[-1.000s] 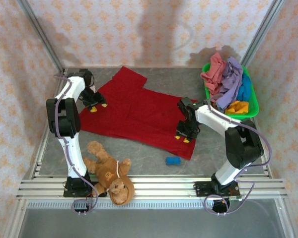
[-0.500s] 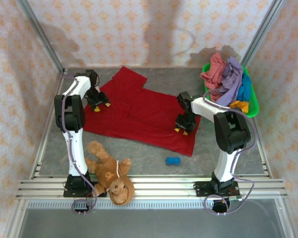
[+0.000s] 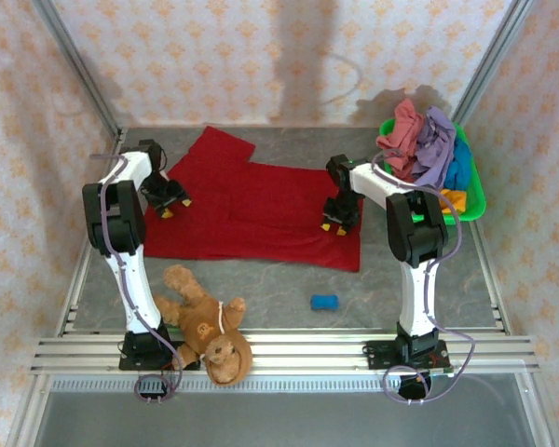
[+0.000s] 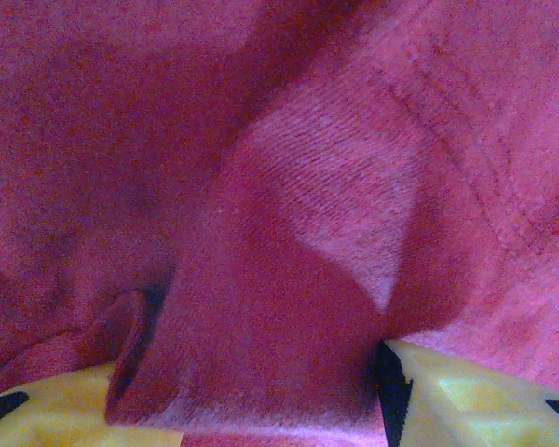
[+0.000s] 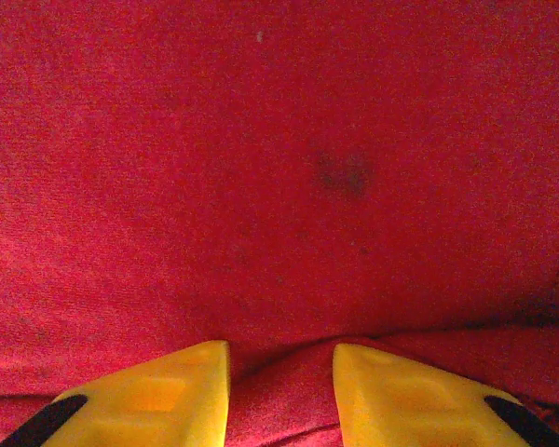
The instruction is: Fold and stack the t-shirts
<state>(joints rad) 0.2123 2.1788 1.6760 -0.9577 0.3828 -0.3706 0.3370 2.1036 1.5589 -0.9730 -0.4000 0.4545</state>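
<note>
Tabletop comes first: you have a grey surface walled in by patterned panels, and most of its middle is covered by the dark red t-shirt. The shirt lies spread flat, with one sleeve reaching toward the back wall on the left and its body running across to the right. At the back right corner you see the green basket, heaped with the other tees: a salmon pink one on top at the left, a lavender one draped over the middle, a teal blue one behind it and an orange-yellow one low at the front. Near your left arm's base the brown teddy bear lies sprawled at the near edge, apart from the shirt. Your left gripper sits on the shirt's left edge; in the left wrist view a raised fold of red cloth lies between its parted yellow fingers, so it presses on the shirt without gripping it. Your right gripper presses down on the shirt's right side, near the basket; in the right wrist view a ridge of the same red cloth rises between its yellow fingers, but they are parted and not clamped on the shirt. A small blue object rests on bare table just in front of the shirt's near right corner.
</note>
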